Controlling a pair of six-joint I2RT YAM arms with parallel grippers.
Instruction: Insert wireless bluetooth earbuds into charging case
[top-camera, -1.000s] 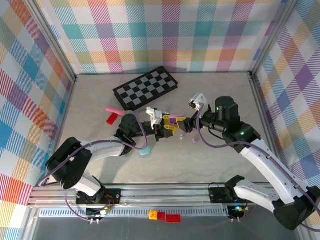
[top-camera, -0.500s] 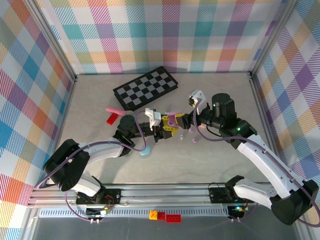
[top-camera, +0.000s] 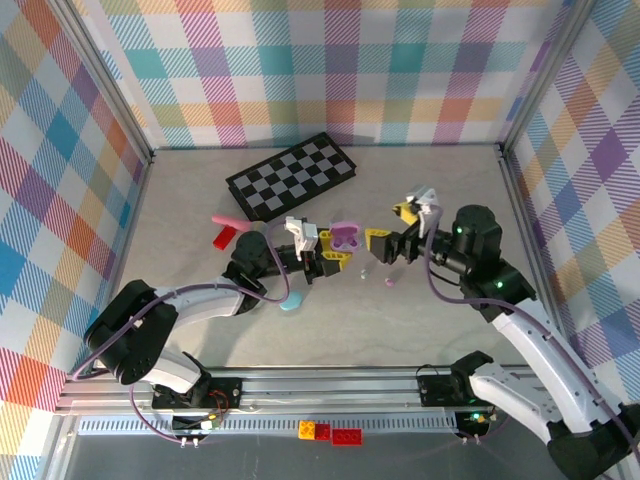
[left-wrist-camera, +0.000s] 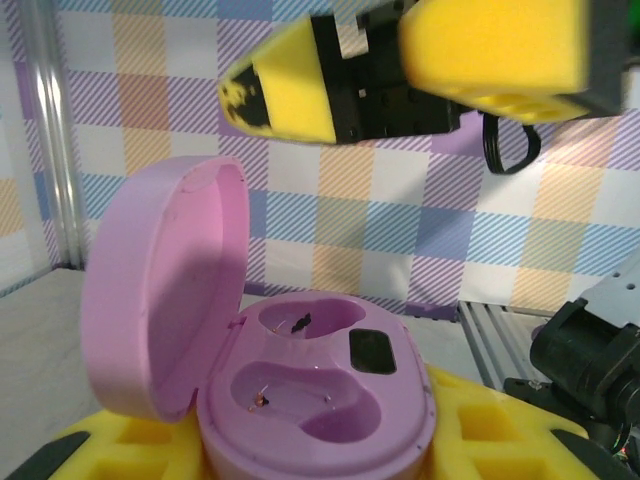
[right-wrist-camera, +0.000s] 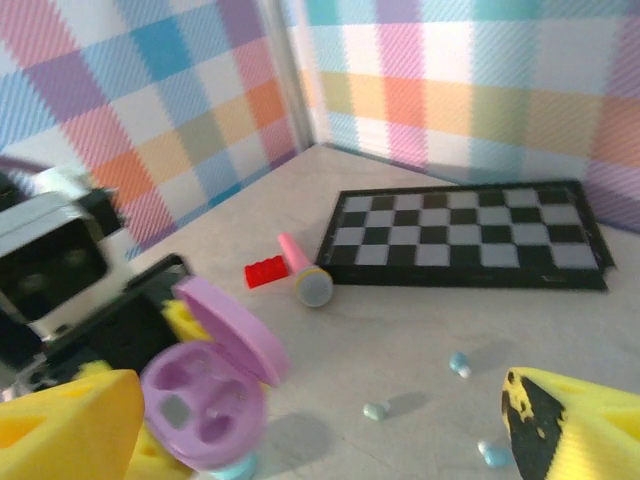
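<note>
My left gripper (top-camera: 333, 252) is shut on the base of a purple charging case (top-camera: 346, 237), held above the table with its lid open. In the left wrist view the case (left-wrist-camera: 320, 385) shows two bare wells, gripped between yellow fingers (left-wrist-camera: 495, 435). My right gripper (top-camera: 392, 228) hangs open just right of the case, nothing between its fingers (right-wrist-camera: 70, 425). Tiny earbuds lie on the table beneath: a greenish one (right-wrist-camera: 376, 410), two bluish ones (right-wrist-camera: 459, 363) (right-wrist-camera: 492, 453), and a purple one (top-camera: 389, 283).
A chessboard (top-camera: 292, 177) lies at the back. A pink toy microphone (right-wrist-camera: 301, 271) and a red brick (right-wrist-camera: 268, 271) sit to its left. A light blue oval case (top-camera: 290, 303) rests under the left arm. Loose bricks (top-camera: 330, 432) lie on the front rail.
My right gripper has drawn back to the right, away from the purple case. The left gripper still holds the open case in about the same place.
</note>
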